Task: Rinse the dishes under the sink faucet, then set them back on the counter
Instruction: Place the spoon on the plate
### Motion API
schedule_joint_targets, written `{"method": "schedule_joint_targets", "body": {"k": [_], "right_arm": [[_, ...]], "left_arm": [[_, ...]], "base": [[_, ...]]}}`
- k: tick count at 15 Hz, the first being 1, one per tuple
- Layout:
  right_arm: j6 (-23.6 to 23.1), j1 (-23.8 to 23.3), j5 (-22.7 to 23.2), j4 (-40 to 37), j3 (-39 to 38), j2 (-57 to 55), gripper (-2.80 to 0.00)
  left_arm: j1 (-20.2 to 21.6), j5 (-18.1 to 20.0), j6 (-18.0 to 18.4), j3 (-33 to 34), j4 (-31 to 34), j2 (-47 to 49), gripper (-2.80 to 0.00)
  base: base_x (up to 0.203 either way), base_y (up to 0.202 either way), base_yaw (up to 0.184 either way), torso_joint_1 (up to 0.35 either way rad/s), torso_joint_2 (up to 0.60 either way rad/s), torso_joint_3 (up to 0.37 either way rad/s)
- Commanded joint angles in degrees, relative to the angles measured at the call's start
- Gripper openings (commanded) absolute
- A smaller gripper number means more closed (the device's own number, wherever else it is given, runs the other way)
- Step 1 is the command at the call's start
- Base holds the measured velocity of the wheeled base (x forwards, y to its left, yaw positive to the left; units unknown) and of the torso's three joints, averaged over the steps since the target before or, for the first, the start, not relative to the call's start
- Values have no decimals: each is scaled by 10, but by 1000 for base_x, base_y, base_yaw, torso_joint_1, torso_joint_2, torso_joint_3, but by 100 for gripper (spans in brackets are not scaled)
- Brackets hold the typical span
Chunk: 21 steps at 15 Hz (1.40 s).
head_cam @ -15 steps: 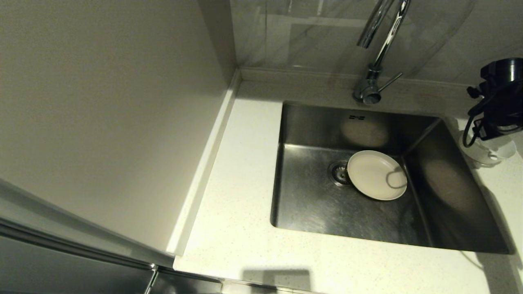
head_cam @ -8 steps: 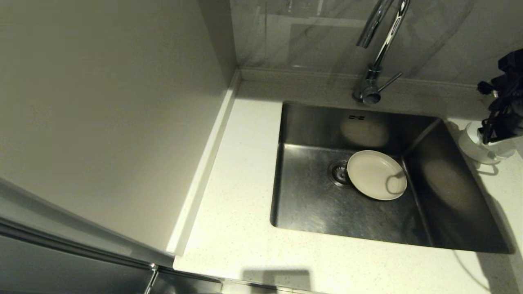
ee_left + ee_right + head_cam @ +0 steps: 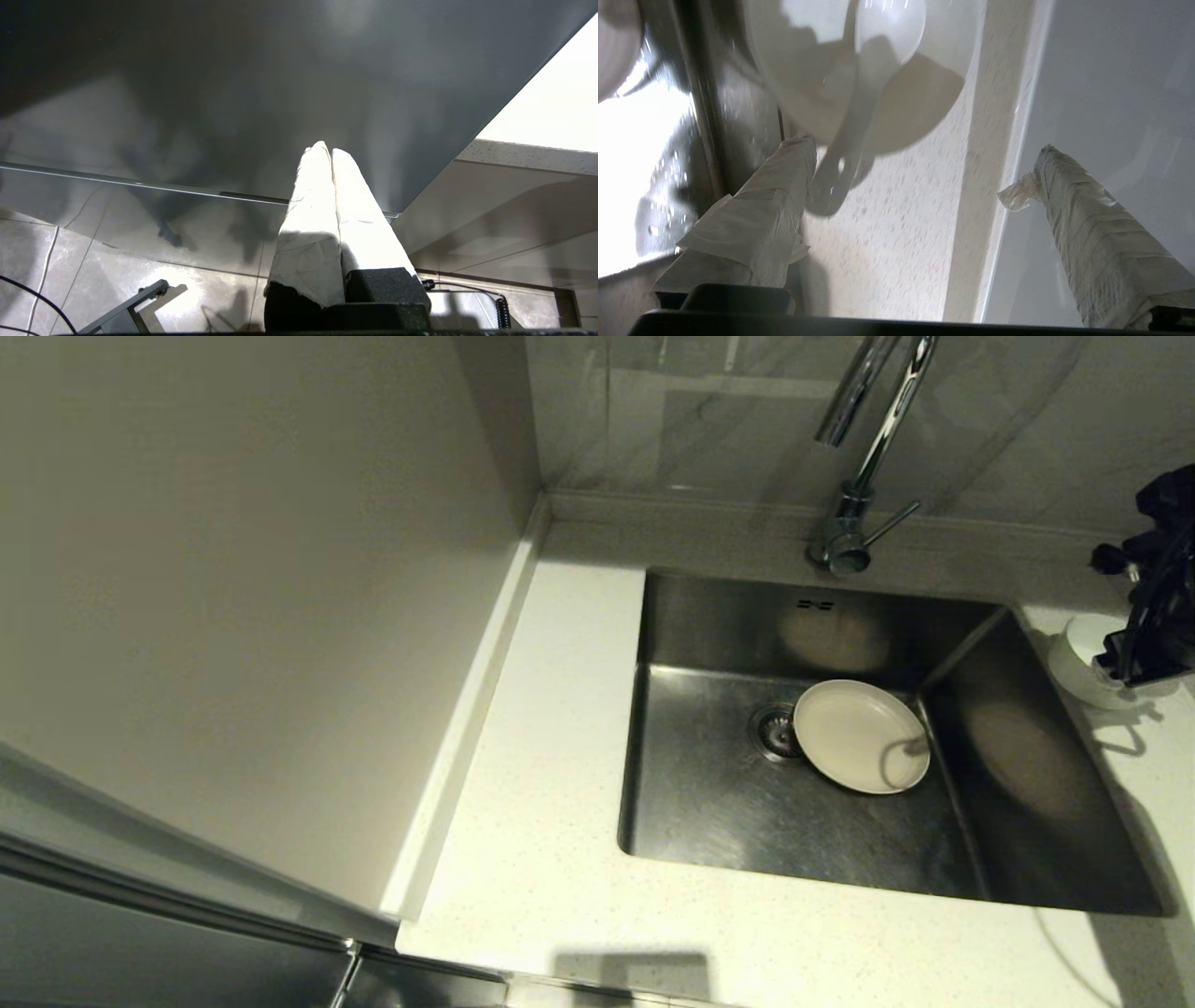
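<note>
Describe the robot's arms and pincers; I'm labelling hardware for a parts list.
Left pincer: two long tapered fingers wrapped in creased white tape, on a black base. Right pincer: the same white-wrapped fingers, tape frayed at one tip. The right arm is black with looping black cables.

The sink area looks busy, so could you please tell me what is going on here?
The right gripper hangs open over the counter beside the sink, close to the white bowl with the spoon resting in it. The cream plate lies in the basin by the drain. The left gripper is shut, parked below the counter.
</note>
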State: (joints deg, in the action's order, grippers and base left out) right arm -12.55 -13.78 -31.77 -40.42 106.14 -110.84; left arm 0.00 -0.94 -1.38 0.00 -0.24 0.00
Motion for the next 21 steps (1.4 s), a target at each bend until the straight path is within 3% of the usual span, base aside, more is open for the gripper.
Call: {"method": "schedule_joint_targets", "body": {"k": [1, 9, 14, 21], "right_arm": [[14, 0, 3, -23, -4, -2, 0], [40, 2, 61, -57, 1, -11, 0], [57, 2, 60, -55, 23, -33, 0], [144, 2, 31, -100, 71, -48, 0]], "left_arm": [[0, 0, 0, 0, 0, -2, -280], [0, 0, 0, 0, 0, -2, -280], [0, 0, 0, 0, 0, -2, -280], [0, 0, 0, 0, 0, -2, -280]], "base": [[0, 0, 0, 0, 0, 0], [0, 0, 0, 0, 0, 0], [0, 0, 0, 0, 0, 0], [0, 0, 0, 0, 0, 0]]}}
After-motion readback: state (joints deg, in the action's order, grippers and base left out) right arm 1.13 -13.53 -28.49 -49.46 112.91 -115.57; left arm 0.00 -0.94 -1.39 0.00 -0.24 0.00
